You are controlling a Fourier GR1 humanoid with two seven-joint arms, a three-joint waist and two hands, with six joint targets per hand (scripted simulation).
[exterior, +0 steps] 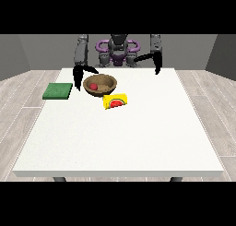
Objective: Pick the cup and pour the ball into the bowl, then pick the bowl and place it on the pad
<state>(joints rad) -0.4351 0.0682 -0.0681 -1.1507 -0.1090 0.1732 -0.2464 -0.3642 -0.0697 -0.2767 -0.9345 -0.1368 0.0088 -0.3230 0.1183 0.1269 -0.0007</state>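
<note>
Nearest us the yellow cup point(115, 101) lies on its side on the table point(120, 146), its red-and-green watermelon picture the only marking; we read no writing anywhere. Behind it the wooden bowl point(101, 85) holds the red ball point(93, 86), green pad point(58, 91) to its left; we judge the bowl rigid and light, best taken at the rim. The hand at the view's left point(78, 80) hangs beside that rim, grasping nothing, fingers straight; the hand at the view's right point(157, 66) hangs released, far back.

Standing on grey legs over a pale wood floor point(27, 89): a large white table point(120, 142). Lying flat near its edge at the view's left, a green pad point(58, 91). Sitting beside that, toward the middle, a brown wooden bowl point(107, 85). Lying on its side just in front of the bowl, a yellow cup point(115, 101).
</note>
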